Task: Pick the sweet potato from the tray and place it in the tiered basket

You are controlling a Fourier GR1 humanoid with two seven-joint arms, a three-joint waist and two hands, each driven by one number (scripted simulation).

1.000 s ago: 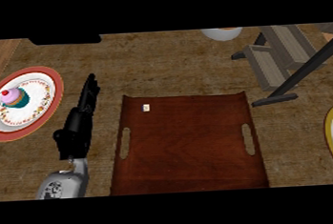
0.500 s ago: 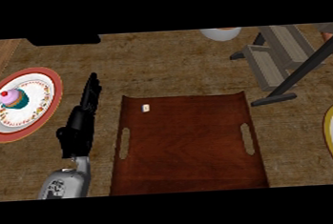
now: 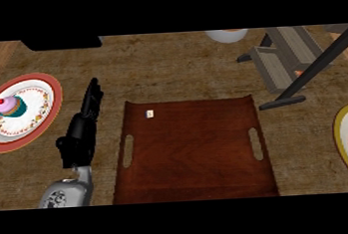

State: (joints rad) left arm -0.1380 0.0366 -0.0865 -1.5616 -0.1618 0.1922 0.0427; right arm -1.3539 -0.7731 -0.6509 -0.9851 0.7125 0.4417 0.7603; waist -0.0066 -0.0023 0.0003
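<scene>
Left hand (image 3: 82, 130) idle, fingers straight, left of tray (image 3: 194, 158); right hand unseen; set sweet potato centrally in tiered basket (image 3: 285, 58).

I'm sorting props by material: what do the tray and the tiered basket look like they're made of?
The tray looks like dark reddish-brown wood with a smooth, faintly glossy finish: grain streaks run across its surface. The tiered basket seems to have matte grey, plank-like shelves, perhaps weathered wood, on a black frame that may be metal, though the look leaves that open.
</scene>
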